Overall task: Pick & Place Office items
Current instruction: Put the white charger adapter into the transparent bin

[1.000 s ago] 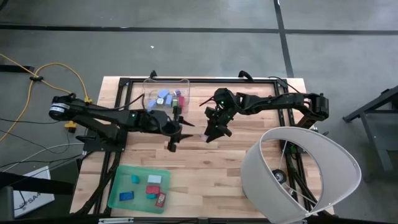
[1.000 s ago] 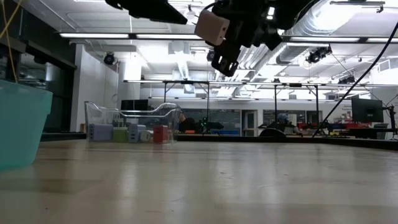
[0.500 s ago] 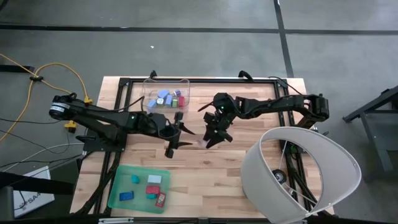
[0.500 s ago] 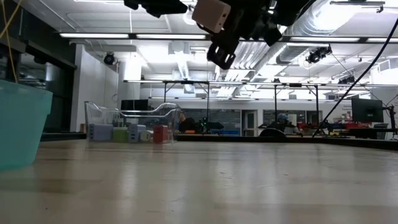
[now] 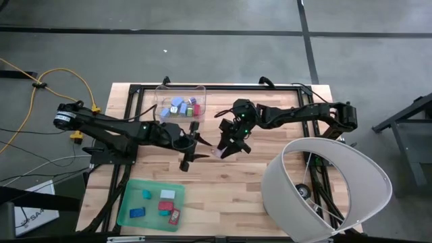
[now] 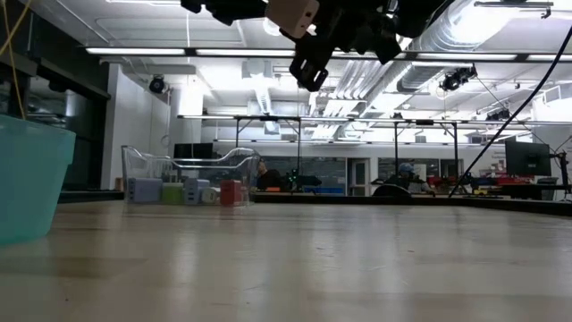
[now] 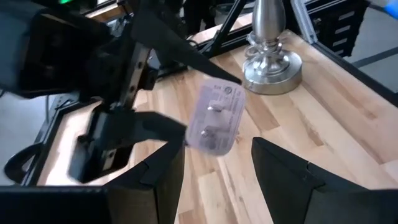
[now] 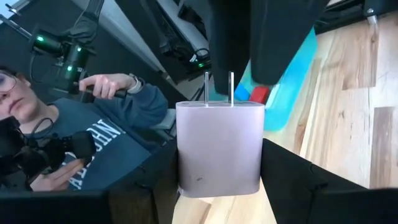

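Observation:
A pale, boxy plug adapter (image 8: 217,149) with two metal prongs (image 8: 218,87) hangs in the air over the middle of the table. My right gripper (image 5: 225,146) is shut on it, and it also shows in the high view (image 5: 217,152) and the low view (image 6: 291,12). My left gripper (image 7: 217,180) is open just to the adapter's left, also seen in the high view (image 5: 192,146), its fingers pointing at the adapter's prong face (image 7: 216,118) without touching it. Several small coloured blocks lie in the clear bin (image 5: 180,104) and on the green tray (image 5: 150,202). My right gripper pinches the adapter's body (image 8: 186,168) between its two fingers, one on each narrow side. The fingers come level from the table's right, slanting slightly down. The adapter is lifted clear of the table, its prongs pointing away from the wrist toward the left gripper.
A white lamp shade (image 5: 324,189) covers the near right corner and its metal base (image 7: 271,62) stands on the wood. The bin sits at the far edge, the tray at the near left. A person (image 8: 74,143) sits beyond the table. Bare wood lies below both grippers.
My right gripper has shifted the adapter only slightly over the table and has risen a little in the low view. It has stayed shut on the adapter. The left gripper has moved a little toward the table's near edge and stayed open.

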`<action>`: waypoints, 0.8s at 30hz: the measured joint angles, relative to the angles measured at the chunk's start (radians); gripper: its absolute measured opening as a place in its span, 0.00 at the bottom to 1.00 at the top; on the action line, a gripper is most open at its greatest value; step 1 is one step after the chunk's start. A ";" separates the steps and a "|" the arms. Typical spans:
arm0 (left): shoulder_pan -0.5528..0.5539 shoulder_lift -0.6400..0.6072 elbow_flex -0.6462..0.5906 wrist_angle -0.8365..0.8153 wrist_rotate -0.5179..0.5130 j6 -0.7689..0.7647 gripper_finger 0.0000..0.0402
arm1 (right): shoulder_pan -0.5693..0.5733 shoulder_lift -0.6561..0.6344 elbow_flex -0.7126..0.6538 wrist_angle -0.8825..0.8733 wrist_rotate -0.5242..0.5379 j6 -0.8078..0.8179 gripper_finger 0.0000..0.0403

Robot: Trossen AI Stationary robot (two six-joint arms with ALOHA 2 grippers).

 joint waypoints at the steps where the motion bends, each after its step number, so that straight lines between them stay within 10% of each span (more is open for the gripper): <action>1: 0.003 0.007 0.000 0.013 0.012 0.003 0.45 | 0.000 0.000 0.000 0.003 0.000 0.000 0.46; 24: 0.126 0.110 0.000 0.142 0.290 -0.002 0.45 | 0.018 -0.001 0.000 -0.015 0.029 -0.027 0.46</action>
